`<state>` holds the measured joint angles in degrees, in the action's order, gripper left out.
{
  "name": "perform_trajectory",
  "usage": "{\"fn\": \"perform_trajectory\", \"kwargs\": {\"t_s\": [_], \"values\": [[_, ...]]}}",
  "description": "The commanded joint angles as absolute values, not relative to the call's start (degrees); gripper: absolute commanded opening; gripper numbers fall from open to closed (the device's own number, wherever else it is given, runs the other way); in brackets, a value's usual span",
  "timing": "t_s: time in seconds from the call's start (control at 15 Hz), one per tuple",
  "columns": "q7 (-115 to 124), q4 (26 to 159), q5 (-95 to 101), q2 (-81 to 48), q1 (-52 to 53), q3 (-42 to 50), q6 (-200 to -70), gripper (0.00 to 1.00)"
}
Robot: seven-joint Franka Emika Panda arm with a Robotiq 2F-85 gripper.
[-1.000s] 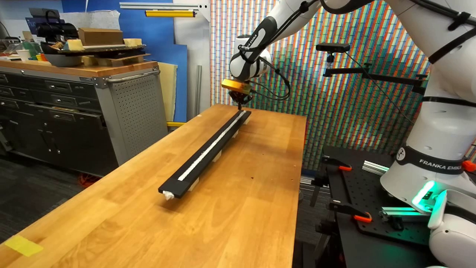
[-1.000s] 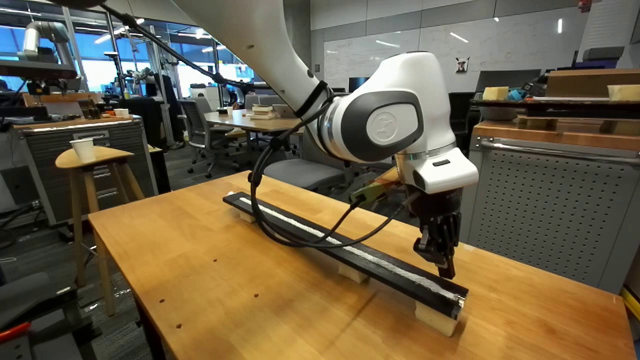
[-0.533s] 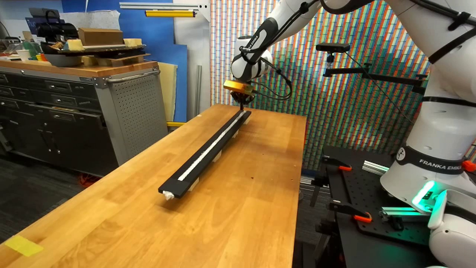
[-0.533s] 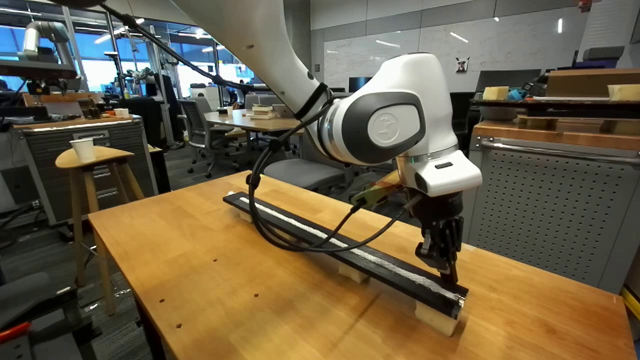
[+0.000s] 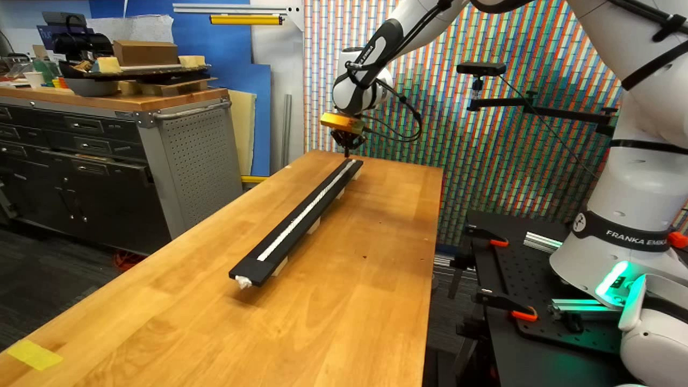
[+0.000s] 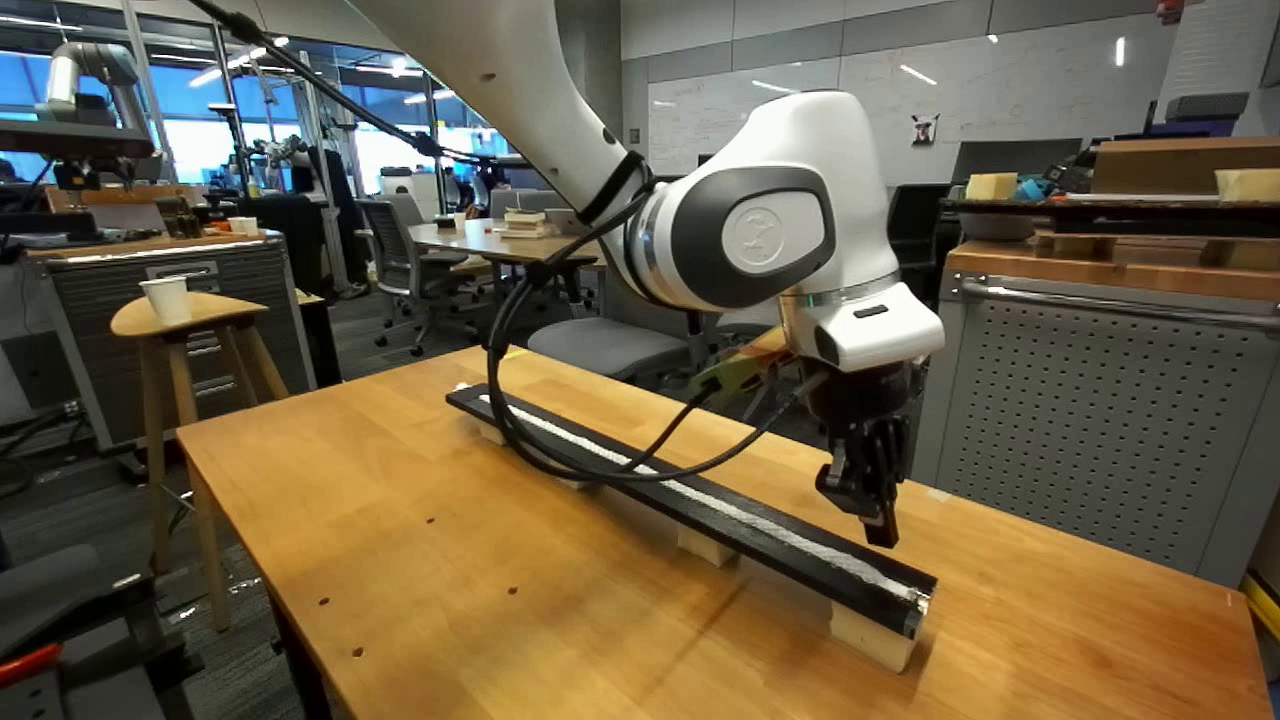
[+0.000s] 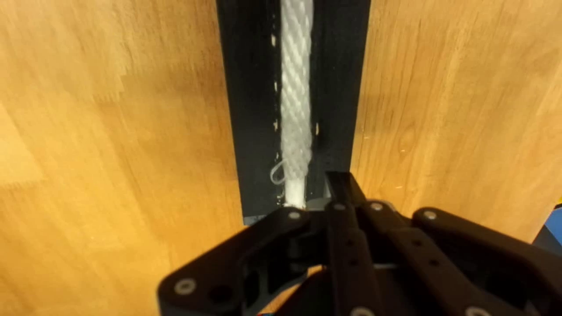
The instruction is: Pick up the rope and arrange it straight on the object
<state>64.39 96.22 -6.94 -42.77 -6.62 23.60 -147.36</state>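
Note:
The white rope (image 5: 307, 208) lies straight lengthwise along the top of the black bar (image 5: 248, 269). The rope (image 6: 760, 524) and the bar (image 6: 770, 556) also show in the other exterior view. In the wrist view the rope (image 7: 296, 87) runs down the middle of the bar (image 7: 252, 131), with a small loose strand loop by its end. My gripper (image 7: 338, 175) is shut with its fingertips together and nothing between them, right of the rope's end. In both exterior views the gripper (image 5: 347, 155) (image 6: 882, 535) is just above one end of the bar, apart from the rope.
Pale blocks (image 6: 870, 635) hold the bar up off the wooden table (image 6: 450, 560). A white tuft (image 5: 243, 281) is at one bar end. A metal cabinet (image 6: 1100, 420) stands beyond the table. The arm's cables (image 6: 560, 470) hang over the bar.
My gripper first lowered slightly toward the bar's end, then rose and moved back a little from it. It stayed shut. The rope and the bar have not moved.

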Motion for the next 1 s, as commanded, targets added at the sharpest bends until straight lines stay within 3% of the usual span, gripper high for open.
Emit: {"fn": "perform_trajectory", "kwargs": {"t_s": [0.0,0.93], "values": [[65.55,98.82,-4.88,-39.71,-5.53,23.76,-145.64,0.00],[64.94,93.91,-6.00,-44.89,-8.57,22.14,-145.20,0.00]]}}
